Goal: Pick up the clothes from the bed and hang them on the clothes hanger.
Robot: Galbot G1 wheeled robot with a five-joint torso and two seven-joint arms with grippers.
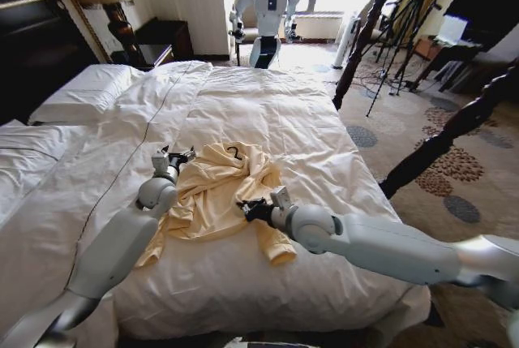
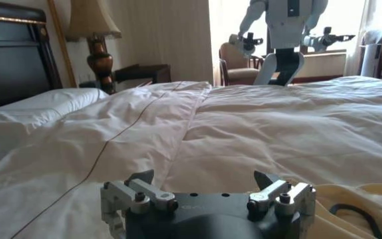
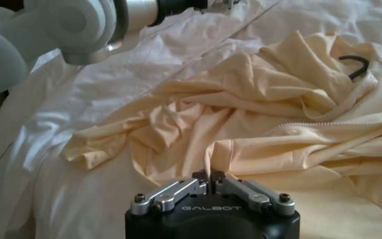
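Note:
The clothes [image 1: 212, 202], a pale yellow-cream top, lie crumpled on the white duvet of the bed [image 1: 268, 105]. At the neckline the dark curved hook of the clothes hanger [image 1: 233, 152] pokes out of the fabric. My left gripper [image 1: 180, 156] hovers open at the top's upper left edge, its fingers [image 2: 144, 180] spread wide, with the clothes [image 2: 370, 196] and the hanger [image 2: 350, 211] just beside it. My right gripper [image 1: 250, 208] rests on the top's right part, shut with its tips [image 3: 208, 176] pinching a fold of the clothes [image 3: 244, 114]. The hanger [image 3: 357, 64] lies farther off.
Dark twisted bedposts [image 1: 369, 27] [image 1: 454, 133] stand off the bed's right side. Pillows [image 1: 81, 92] and the dark headboard lie at the left, next to a lamp [image 2: 95, 35]. Another robot [image 1: 272, 7] stands by the window beyond the bed. Tripods [image 1: 405, 15] stand on the carpet.

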